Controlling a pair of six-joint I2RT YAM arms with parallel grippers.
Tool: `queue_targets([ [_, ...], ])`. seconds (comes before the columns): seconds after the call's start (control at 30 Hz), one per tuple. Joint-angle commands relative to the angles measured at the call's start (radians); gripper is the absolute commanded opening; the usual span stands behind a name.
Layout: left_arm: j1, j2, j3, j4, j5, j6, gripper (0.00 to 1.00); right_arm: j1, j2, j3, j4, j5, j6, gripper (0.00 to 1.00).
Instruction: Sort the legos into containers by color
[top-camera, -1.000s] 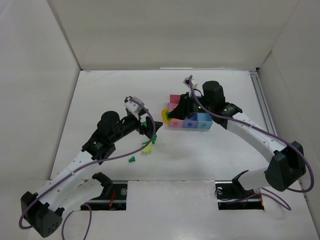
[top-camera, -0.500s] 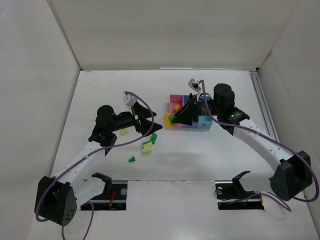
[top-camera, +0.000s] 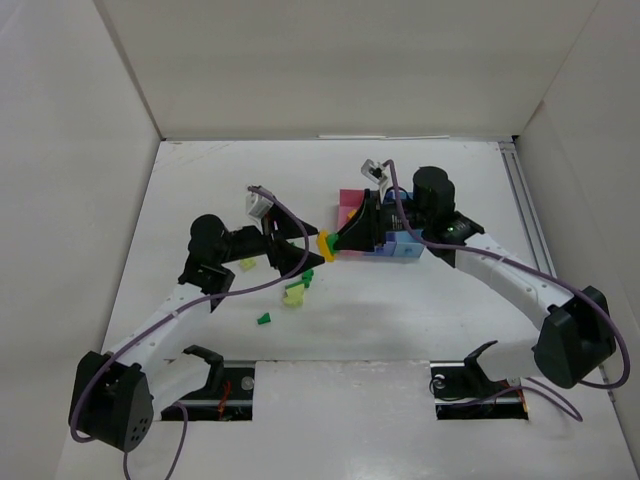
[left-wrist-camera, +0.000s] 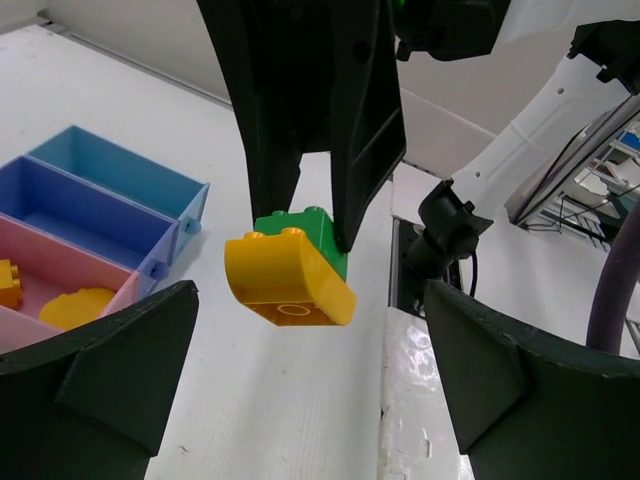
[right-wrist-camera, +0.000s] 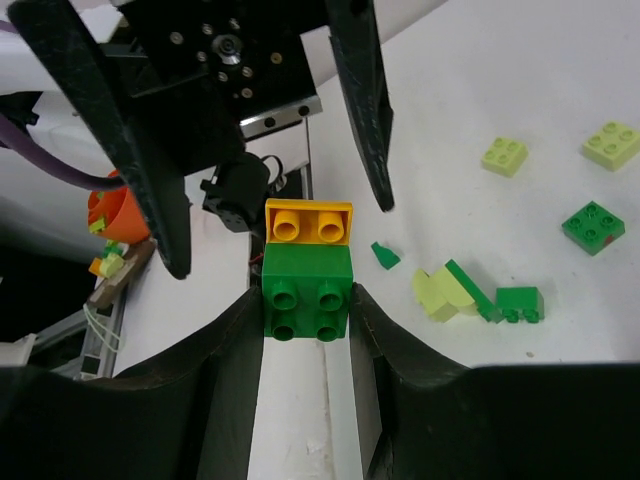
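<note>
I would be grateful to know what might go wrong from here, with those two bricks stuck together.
1. The right gripper pinches only the green brick; a pull by the open left gripper on the yellow brick might drag both free and drop them.
2. If they remain joined, two colours could land in one of the bins.

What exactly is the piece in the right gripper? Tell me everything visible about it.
The joined bricks are two glossy plastic pieces stuck together: a dark green four-stud square and an orange-yellow one with two studs and a rounded face. The right gripper pinches the green brick's sides between its fingers, holding the pair in the air above the table, just beside the pink bin. Nothing else touches it.
</note>
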Motion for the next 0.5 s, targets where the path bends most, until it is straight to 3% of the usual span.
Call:
queue_targets([
  [0.0, -0.002, 0.009, 0.014, 0.063, 0.037, -0.013, 0.93, 0.022, -0.021, 0.052, 0.093, -0.007, 0.002, 0.00],
  [0.13, -0.002, 0.009, 0.014, 0.063, 0.037, -0.013, 0.89, 0.031, -0.032, 0.052, 0.093, -0.007, 0.002, 0.00],
  [0.27, -0.002, -0.021, 0.023, 0.063, 0.048, -0.013, 0.73, 0.049, -0.022, 0.052, 0.093, 0.003, 0.002, 0.00],
  [0.47, -0.002, -0.055, 0.014, 0.063, 0.048, -0.013, 0.28, 0.049, -0.012, 0.071, 0.104, 0.033, 0.011, 0.00],
])
